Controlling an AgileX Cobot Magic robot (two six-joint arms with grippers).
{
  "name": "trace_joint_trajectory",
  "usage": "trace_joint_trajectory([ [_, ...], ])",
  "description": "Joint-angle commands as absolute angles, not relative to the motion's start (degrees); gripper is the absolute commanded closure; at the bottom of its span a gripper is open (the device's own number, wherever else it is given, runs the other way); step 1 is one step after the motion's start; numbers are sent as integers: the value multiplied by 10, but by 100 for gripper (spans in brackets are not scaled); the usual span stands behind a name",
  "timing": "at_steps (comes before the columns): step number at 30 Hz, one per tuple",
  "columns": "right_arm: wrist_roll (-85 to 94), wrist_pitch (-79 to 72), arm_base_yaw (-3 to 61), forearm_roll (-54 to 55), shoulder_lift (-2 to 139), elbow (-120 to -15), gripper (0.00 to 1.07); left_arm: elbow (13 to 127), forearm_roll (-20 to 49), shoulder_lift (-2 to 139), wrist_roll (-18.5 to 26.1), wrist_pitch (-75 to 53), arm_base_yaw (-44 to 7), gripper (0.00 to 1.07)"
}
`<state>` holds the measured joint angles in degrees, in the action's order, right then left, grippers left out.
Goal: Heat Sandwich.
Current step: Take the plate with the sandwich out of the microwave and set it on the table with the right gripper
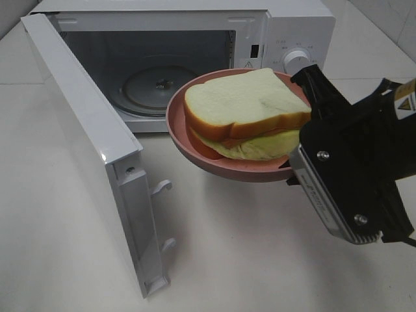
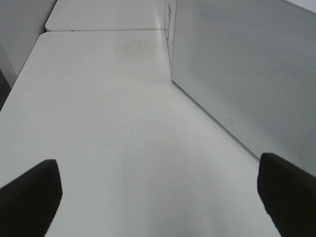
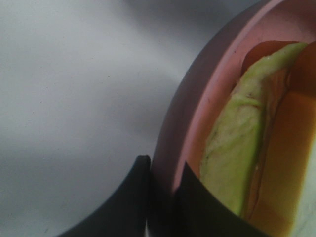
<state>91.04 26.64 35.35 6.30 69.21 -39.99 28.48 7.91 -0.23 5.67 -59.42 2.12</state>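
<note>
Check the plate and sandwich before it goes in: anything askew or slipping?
Nothing stands out. The sandwich sits inside the pink plate, which the right gripper grips by its rim, in front of the open microwave.

A: Light in the high view is bright and even; the table looks nearly washed out, and the plate casts only a soft shadow under it.

B: Sharp there?

A: Mostly. The microwave cavity is dim, with a small glint on its door edge. The right wrist view is badly blurred: the sandwich is too close, colours smeared. The left wrist view is soft, its dark fingers fuzzy-edged.
</note>
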Motion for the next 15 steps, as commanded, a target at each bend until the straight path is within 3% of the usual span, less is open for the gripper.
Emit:
trace_joint_trajectory([
  [1, 890, 263, 355, 48, 649, -380, 107, 284, 78, -15, 54, -594, 22, 3],
  [15, 788, 311, 355, -25, 539, -333, 107, 284, 78, -15, 54, -594, 22, 3],
])
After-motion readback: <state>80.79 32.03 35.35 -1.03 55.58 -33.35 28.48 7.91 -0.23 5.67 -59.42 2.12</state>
